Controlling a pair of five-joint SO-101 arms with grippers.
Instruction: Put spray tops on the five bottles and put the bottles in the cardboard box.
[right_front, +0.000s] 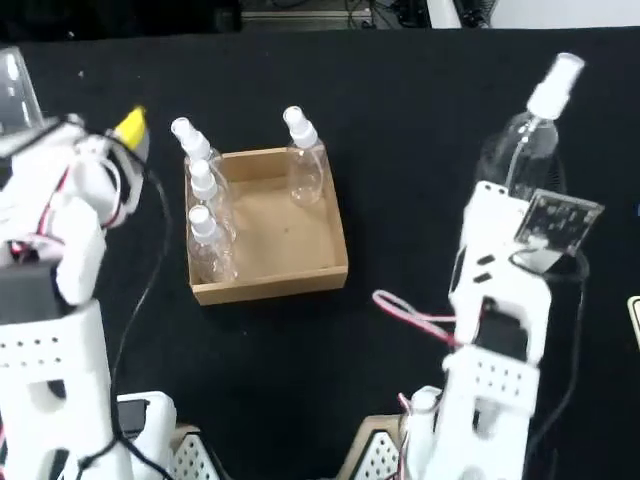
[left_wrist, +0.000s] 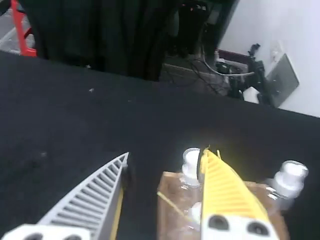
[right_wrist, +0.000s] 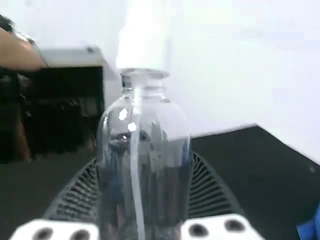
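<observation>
Last bottle up, ready for the box

The right gripper (right_wrist: 144, 167) squeezes the bottle (right_front: 525, 150) between its fingers. Keep it upright, then lower it slowly into the cardboard box (right_front: 300, 278), far from those fingers. The left gripper (left_wrist: 165, 155) is half open, holding nothing.

Left gripper (left_wrist: 165, 154) hovers with its fingers (left_wrist: 220, 185) spread apart; right gripper (right_wrist: 143, 170) clamps a bottle (right_wrist: 142, 120) upright between its fingers.

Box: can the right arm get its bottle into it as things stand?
Probably yes. The four bottles stand along the box's left wall and back corner, leaving its floor free toward the right end effector; the left end effector sits off the box's left side.
</observation>
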